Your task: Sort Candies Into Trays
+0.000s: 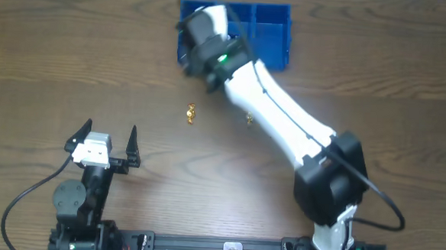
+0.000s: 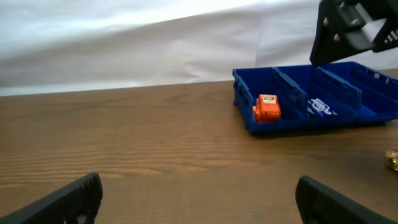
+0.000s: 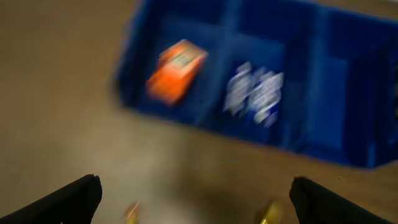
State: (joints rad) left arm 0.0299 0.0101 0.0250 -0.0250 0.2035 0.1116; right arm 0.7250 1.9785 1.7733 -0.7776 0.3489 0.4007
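On the wooden bench (image 1: 58,55) we see a blue tray (image 1: 285,36) holding an orange candy (image 2: 268,107) and, one compartment over, a blue-and-white candy (image 2: 321,107); their print looks too blurred to read. A gold candy (image 1: 191,112) lies loose outside the tray. The left hand (image 1: 110,128) and right hand (image 3: 199,205) are both released.

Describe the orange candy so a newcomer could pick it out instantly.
Find the blue tray at the far side of the wooden table. In its end compartment lies the orange candy, a small blocky piece. Its neighbour in the next compartment is a blue-and-white candy.
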